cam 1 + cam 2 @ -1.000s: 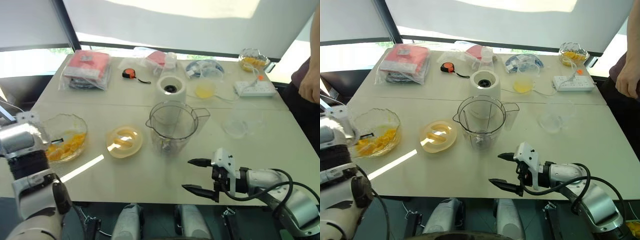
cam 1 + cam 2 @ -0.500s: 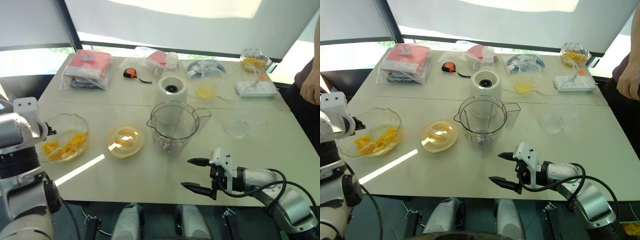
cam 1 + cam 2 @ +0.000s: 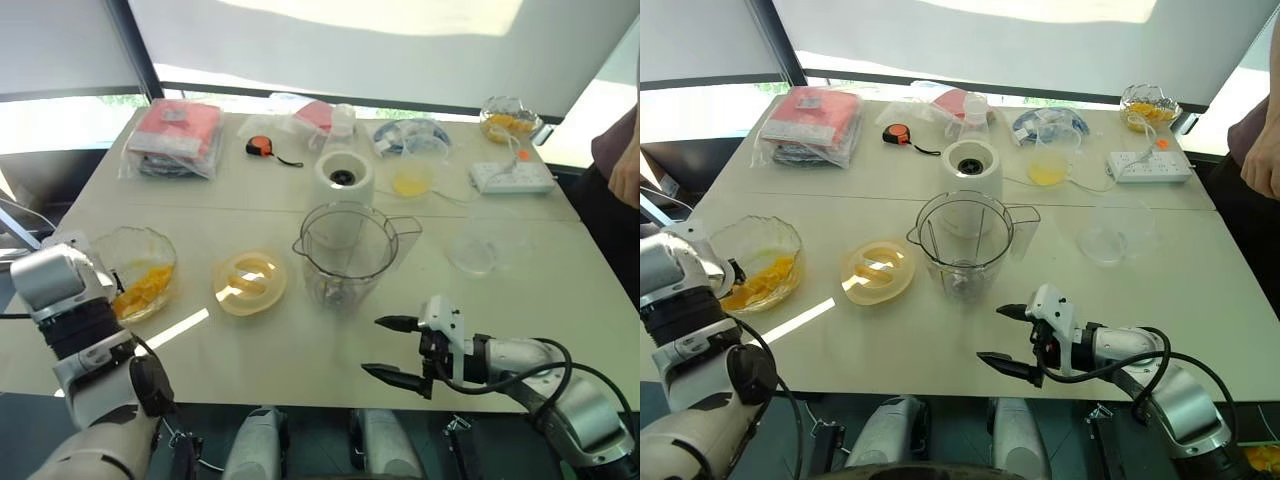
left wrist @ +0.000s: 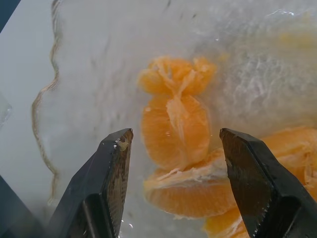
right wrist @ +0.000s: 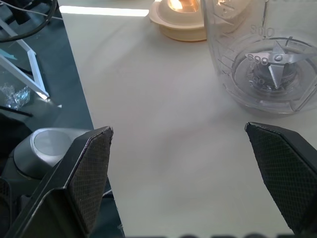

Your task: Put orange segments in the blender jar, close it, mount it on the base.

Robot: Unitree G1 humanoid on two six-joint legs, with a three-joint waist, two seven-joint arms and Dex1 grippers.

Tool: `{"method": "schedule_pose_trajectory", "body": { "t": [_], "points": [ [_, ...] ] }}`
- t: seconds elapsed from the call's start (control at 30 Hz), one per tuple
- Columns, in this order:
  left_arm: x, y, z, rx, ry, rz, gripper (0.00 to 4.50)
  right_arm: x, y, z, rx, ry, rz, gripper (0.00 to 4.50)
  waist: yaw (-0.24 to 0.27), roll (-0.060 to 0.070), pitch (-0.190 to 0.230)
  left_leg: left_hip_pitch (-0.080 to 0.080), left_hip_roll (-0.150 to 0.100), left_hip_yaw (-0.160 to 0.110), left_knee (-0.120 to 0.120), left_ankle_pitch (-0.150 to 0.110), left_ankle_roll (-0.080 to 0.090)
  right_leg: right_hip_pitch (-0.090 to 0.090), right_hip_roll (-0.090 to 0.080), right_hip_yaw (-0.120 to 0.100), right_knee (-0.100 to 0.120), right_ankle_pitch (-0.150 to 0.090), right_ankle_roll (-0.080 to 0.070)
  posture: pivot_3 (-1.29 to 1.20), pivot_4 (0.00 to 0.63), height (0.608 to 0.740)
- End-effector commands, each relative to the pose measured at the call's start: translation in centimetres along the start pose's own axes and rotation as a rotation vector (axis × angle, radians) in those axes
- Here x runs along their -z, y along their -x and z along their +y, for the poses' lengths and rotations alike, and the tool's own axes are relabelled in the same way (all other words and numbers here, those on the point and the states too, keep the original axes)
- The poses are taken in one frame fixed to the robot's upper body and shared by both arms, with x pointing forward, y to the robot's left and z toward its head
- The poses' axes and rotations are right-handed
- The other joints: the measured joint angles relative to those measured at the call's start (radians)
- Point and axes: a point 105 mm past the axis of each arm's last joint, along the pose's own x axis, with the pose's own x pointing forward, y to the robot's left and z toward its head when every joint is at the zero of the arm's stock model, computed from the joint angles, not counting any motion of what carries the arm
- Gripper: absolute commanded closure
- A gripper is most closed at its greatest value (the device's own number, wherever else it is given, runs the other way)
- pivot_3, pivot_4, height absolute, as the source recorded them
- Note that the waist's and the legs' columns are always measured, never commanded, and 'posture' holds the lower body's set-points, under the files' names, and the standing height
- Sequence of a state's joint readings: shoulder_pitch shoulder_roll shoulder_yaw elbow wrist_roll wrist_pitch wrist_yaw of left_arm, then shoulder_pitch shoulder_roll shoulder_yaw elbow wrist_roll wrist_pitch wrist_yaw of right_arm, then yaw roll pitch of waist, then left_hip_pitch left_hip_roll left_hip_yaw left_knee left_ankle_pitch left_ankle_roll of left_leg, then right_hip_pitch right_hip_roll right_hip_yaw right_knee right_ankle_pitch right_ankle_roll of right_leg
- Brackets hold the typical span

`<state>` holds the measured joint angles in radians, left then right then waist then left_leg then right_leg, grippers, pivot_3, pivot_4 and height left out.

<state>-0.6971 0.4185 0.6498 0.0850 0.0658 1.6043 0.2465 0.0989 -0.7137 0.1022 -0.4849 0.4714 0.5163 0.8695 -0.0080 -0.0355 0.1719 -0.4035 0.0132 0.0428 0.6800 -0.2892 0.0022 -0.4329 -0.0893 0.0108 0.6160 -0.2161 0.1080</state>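
Note:
Orange segments [image 3: 146,284] lie in a wavy clear glass bowl [image 3: 133,241] at the table's left. My left gripper [image 4: 174,135] hangs open just above them, one black finger on each side of a segment [image 4: 174,82], gripping nothing. In the eye views its hand [image 3: 62,290] covers the bowl's near left rim. The blender jar [image 3: 345,250] stands upright and uncovered mid-table, its blade [image 5: 271,64] visible at the bottom. The white base [image 3: 343,178] sits right behind the jar. My right gripper [image 3: 375,346] is open and holds nothing, low over the table's front edge, short of the jar.
A pale yellow lid [image 3: 250,282] lies between bowl and jar. An empty plastic cup [image 3: 480,250] sits right of the jar. Along the back are a cup of yellow liquid [image 3: 410,180], a power strip [image 3: 510,177], another fruit bowl [image 3: 508,120], red packets [image 3: 175,135] and a tape measure [image 3: 258,147]. A person [image 3: 622,150] stands at the right edge.
My left hand rose from the bowl, then came back down over its near left side. The right arm has stayed where it was.

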Motion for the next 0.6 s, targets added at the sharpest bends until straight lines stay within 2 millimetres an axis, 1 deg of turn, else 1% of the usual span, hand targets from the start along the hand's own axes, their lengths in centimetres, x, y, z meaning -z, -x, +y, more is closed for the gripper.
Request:
{"method": "schedule_pose_trajectory", "body": {
  "t": [0.03,0.13,0.2,0.37,0.6],
  "points": [
    [-0.3,-0.3,0.5,-0.028,0.035,0.003,1.59,-0.6,-0.1,0.4,-0.005,0.03,-0.02,0.0,0.0,0.0,0.0,0.0,0.0,0.0,0.0,0.0,0.0,0.0,0.001,0.0,0.0,0.0,0.0,0.0,0.15,0.74],
    [0.0,-1.0,0.2,-0.021,0.045,0.021,1.59,-0.8,0.3,0.6,-0.011,0.051,-0.005,0.0,0.0,0.0,0.0,0.0,0.0,0.0,0.0,0.0,0.0,0.0,0.001,0.0,0.0,0.0,0.0,0.0,0.15,0.74],
    [0.0,-1.5,0.0,-0.022,0.045,0.025,1.59,-1.3,0.8,0.8,-0.018,0.065,-0.007,0.0,-0.001,0.0,0.0,0.0,0.0,0.0,0.0,0.0,0.0,0.0,0.001,0.0,0.0,0.0,0.0,0.0,0.15,0.74],
    [0.0,-2.4,0.2,-0.033,0.047,0.03,1.59,-3.5,2.0,1.5,-0.05,0.098,-0.059,0.0,-0.002,0.0,0.0,0.001,0.0,0.0,0.0,0.0,0.0,0.001,0.001,0.0,0.0,0.0,0.001,0.0,0.15,0.74],
    [0.0,-2.7,0.7,-0.046,0.05,0.034,1.59,-5.4,2.8,2.5,-0.063,0.144,-0.089,0.0,-0.004,0.0,0.0,0.005,0.001,0.0,0.0,0.0,0.0,0.003,0.001,0.0,0.002,0.0,0.001,0.0,0.15,0.74]
  ]
}}
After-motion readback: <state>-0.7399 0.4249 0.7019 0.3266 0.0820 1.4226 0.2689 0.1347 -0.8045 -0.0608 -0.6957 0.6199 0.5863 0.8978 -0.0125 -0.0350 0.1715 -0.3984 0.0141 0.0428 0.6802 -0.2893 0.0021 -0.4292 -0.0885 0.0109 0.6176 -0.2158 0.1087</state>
